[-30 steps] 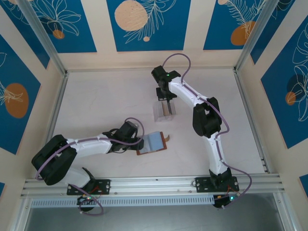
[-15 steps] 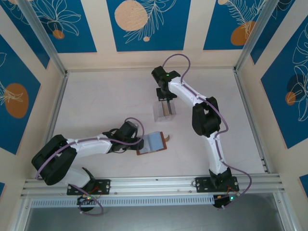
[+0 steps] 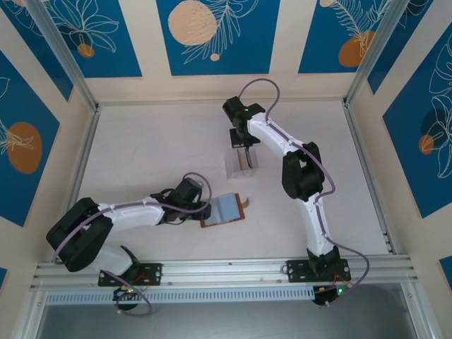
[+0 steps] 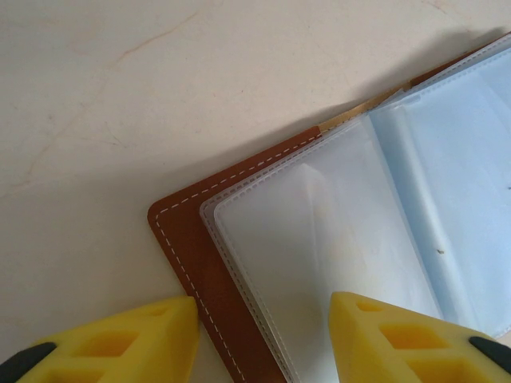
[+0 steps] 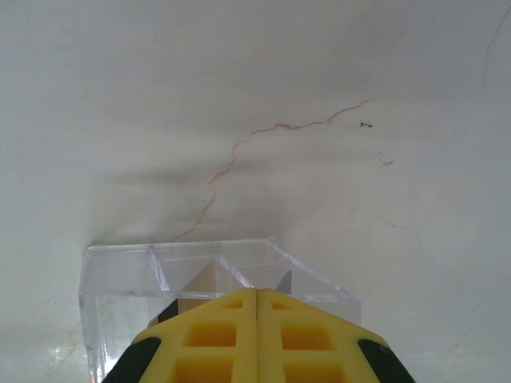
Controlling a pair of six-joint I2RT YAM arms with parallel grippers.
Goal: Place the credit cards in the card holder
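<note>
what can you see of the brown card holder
The card holder lies open and flat on the table. Its brown leather-like cover with pale stitching is underneath, and clear bluish plastic sleeves face up. A small brown tab sticks out at its right edge. The left gripper is open, its yellow fingers straddling a corner; contact can't be told.

The card holder [image 4: 335, 263] ran off the right and bottom edges of the left wrist view, so its far part lay out of frame. The left gripper [image 4: 263, 309] was cropped by the bottom edge below its yellow fingertips. The right gripper [image 5: 256, 299] hid the near middle of the clear stand [image 5: 120, 279]. Whether a card sat pinched between its closed fingers could not be told. From above, the stand's contents were too small to make out.
</note>
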